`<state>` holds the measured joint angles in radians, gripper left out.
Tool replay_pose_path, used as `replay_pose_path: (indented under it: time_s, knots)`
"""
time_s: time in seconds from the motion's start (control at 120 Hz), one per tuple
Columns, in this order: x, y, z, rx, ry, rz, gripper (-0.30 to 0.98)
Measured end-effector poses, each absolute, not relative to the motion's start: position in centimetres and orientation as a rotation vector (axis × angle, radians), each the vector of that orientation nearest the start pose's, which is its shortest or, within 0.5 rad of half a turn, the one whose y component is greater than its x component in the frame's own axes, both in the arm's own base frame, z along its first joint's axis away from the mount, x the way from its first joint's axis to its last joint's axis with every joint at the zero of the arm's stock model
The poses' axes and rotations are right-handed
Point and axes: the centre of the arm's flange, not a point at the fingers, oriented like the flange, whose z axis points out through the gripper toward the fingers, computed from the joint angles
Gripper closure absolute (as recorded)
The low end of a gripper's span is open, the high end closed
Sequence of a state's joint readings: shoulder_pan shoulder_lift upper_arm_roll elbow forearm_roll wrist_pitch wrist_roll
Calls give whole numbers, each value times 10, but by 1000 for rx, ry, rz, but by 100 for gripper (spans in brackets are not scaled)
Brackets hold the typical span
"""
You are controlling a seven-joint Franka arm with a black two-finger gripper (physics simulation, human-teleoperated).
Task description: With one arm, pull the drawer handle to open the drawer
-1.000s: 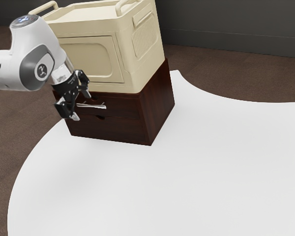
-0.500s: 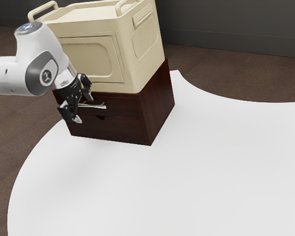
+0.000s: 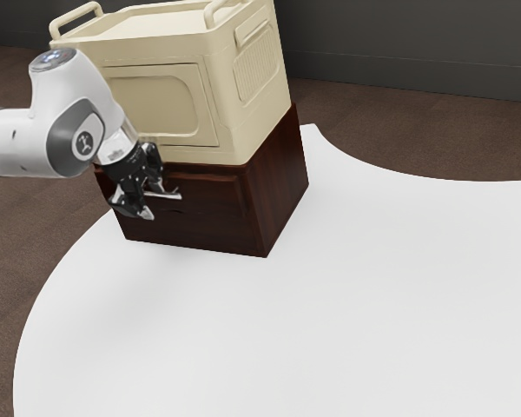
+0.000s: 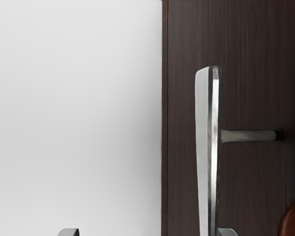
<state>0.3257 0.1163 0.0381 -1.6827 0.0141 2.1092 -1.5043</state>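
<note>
Jaws: wide apart, tips spread either side of the handle but not clamped on it; in the wrist view one of the fingertips (image 4: 227, 232) is right beside the bar, the other well apart from it, over the white; can't tell if the near one touches
Handle: slim silvery bar (image 3: 168, 196), in btwn the jaws, free end sticking out past them twd ext view's right; short post (image 4: 248, 136) joins it to the drawer front
Drawer: upper one (image 3: 210, 193), dk brown wood, front looks slightly proud of the cabinet, so open a bit at most
Cabinet: dk brown (image 3: 282, 178), upright on the worktop, plain side twd ext view's right; lower front (image 3: 195, 233) under the upper drawer
Arm: white & grey (image 3: 65, 143), in from ext view's left, hand tilted down at the drawer front
Box: big cream one (image 3: 230, 113), on top of the cabinet, w/ raised carry bars
Worktop: white, curved edge (image 3: 330, 304)
Floor: brown (image 3: 399, 139), dk grey wall (image 3: 399, 43) behind
</note>
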Motion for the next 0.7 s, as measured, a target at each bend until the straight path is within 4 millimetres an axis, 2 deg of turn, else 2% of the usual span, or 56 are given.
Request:
replay_pose_path:
  time_s: [0.7]
  knots:
    - [552,217,558,1757,2383,380,55]
